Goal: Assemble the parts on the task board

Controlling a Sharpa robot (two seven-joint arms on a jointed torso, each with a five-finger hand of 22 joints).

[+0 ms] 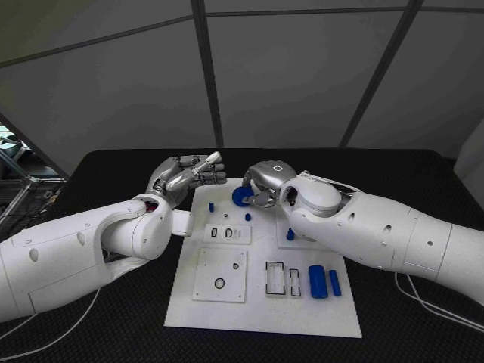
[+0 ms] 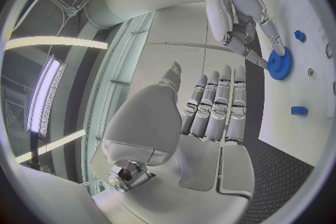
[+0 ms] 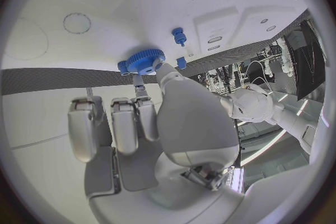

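Left hand (image 1: 185,175): we see it raised above the board's far-left corner, fingers (image 2: 213,106) straight and side by side, holding nothing; we judge it idle.

Task board (image 1: 199,310): the white plate lies mid-worktop. Near its left edge sits a raised plate with a ring-shaped recess (image 1: 219,283), unfilled, and beyond it a smaller block with slots (image 1: 229,233), also open.

Peg (image 1: 210,206): a small blue post stands upright near the far-left part of the board; we take it as seated.

Gear (image 1: 242,197): the blue toothed wheel is at the board's far edge, pinched at its rim by the right hand (image 1: 268,181), whose fingers (image 3: 142,89) clamp it. Whether it is seated we cannot tell.

Cylinders (image 1: 324,281): two blue pieces lie loose beside empty rectangular slots (image 1: 274,277) towards the near-right corner.

Progress: we judge it early; most parts remain.
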